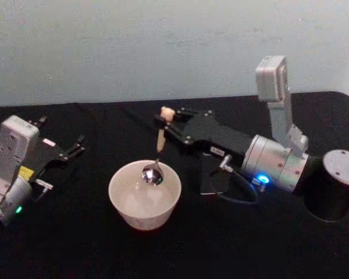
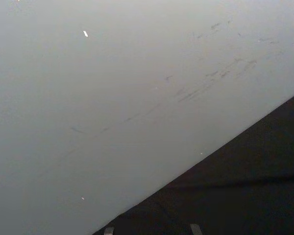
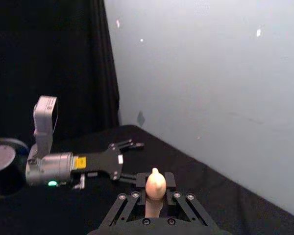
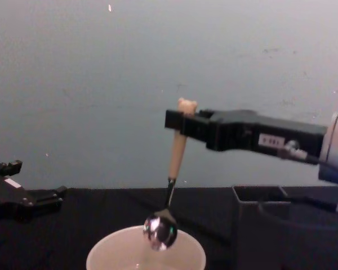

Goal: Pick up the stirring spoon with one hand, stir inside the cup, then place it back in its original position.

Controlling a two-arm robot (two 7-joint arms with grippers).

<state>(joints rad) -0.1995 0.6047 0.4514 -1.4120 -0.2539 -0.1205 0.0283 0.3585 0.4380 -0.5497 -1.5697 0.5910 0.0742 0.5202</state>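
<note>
Right gripper (image 1: 162, 120) clamped high on the handle of the stirring spoon (image 1: 159, 141), probably to keep its fingers clear while the metal bowl hangs at rim level over the cream cup (image 1: 144, 204), beside the dark square holder (image 4: 256, 225); left gripper (image 1: 61, 139) parked spread-fingered at table's left.

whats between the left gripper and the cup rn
Nothing: in the head view the stretch from the left gripper to the cup is bare black tablecloth. The right gripper holds the stirring spoon at the cup's mouth.
</note>
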